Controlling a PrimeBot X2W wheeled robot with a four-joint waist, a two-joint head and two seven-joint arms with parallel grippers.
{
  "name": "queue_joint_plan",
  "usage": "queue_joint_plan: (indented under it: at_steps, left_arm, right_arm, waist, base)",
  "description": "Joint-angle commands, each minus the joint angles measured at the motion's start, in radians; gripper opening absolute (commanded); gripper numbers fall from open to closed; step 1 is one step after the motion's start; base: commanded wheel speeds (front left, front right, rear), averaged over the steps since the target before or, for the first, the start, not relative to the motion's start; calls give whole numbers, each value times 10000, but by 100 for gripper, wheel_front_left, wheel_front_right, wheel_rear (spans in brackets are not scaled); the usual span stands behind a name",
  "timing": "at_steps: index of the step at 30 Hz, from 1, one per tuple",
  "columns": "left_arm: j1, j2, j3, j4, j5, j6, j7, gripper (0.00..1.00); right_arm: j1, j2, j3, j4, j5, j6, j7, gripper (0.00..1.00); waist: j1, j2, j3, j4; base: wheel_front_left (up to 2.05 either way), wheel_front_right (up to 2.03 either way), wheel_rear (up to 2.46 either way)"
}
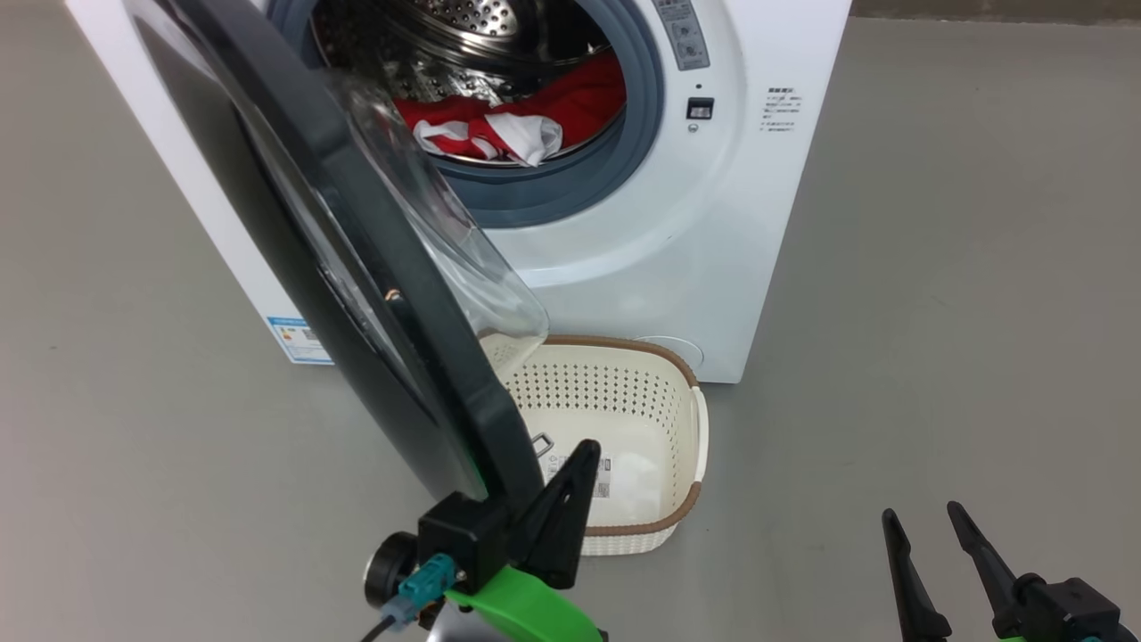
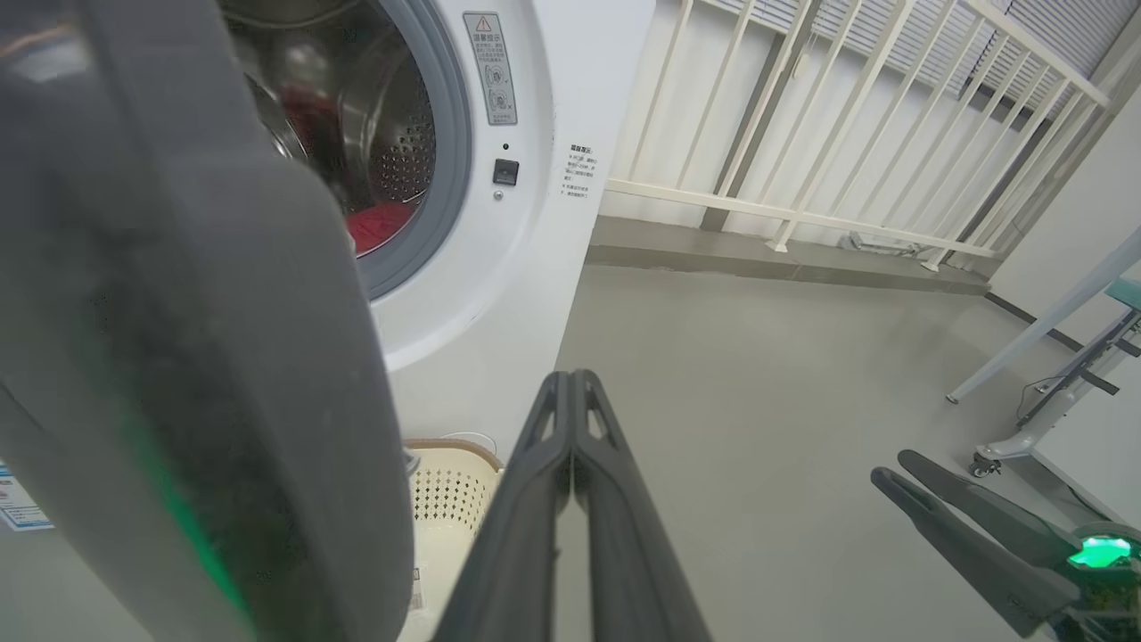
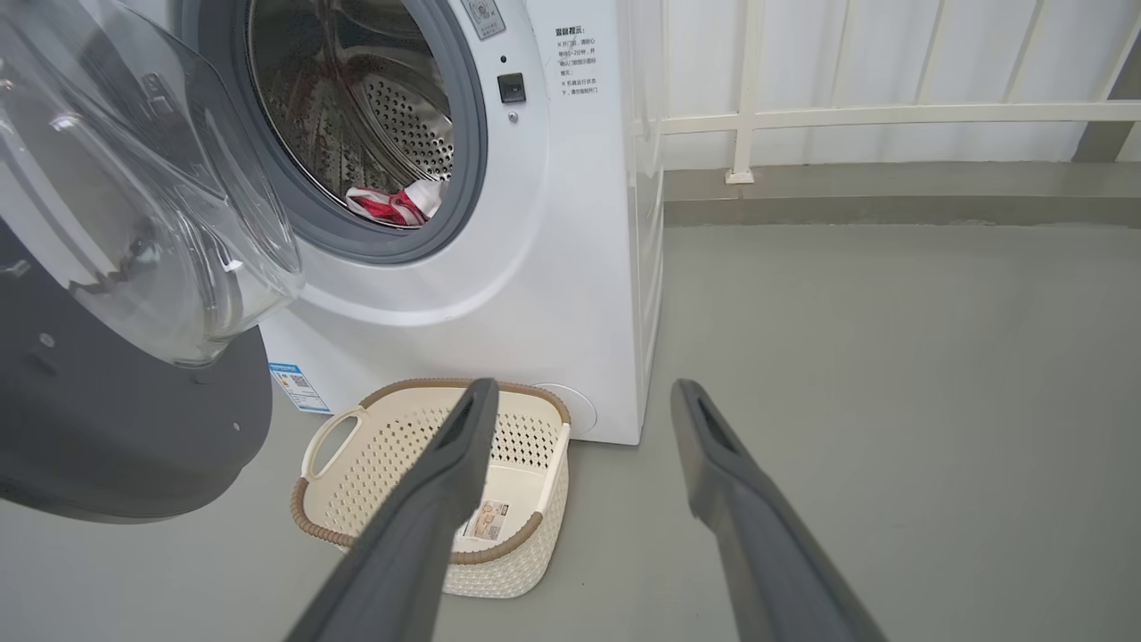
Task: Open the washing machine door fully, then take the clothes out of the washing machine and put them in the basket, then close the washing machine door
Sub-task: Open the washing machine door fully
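Note:
The white washing machine [image 1: 713,232] stands with its door [image 1: 374,294] swung out towards me, black rim edge-on and glass bowl bulging inward. Red and white clothes [image 1: 526,120] lie in the steel drum, also visible in the right wrist view as clothes [image 3: 392,205]. The cream basket [image 1: 686,428] sits on the floor under the opening, holding just a paper label. My left gripper [image 1: 586,450] is shut on nothing, close beside the door's lower edge; whether it touches I cannot tell. My right gripper [image 1: 931,526] stands open, high above the floor to the basket's right.
Grey floor spreads wide to the right of the machine. A white railing [image 2: 847,134] runs along the back wall. A wheeled stand [image 2: 1025,437] sits at the far right in the left wrist view.

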Motion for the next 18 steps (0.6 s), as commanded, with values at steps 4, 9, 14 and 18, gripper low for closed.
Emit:
queue_joint_plan:
  at_steps: [4, 9, 14, 18]
  left_arm:
    - [7, 150, 491, -216, -115, 197, -157, 0]
    - [85, 228, 602, -264, -187, 276, -216, 0]
    - [163, 296, 729, -252, -280, 346, -292, 0]
    - [264, 348, 839, -255, -305, 489, -365, 0]
  right_arm:
    - [-280, -141, 187, -224, -11, 48, -65, 100]
    - [-298, -141, 189, -240, 15, 48, -65, 100]
    - [-324, -141, 172, -218, 39, 48, -65, 100]
    - [-335, -141, 177, -195, 41, 48, -65, 100]
  waist:
    - [0, -1, 4, 195]
    - [0, -1, 28, 415]
    - [0, -1, 15, 574]
    - [0, -1, -15, 628]
  base:
    - [0, 0, 0]
    - [0, 0, 0]
    - [0, 0, 0]
    - [0, 0, 0]
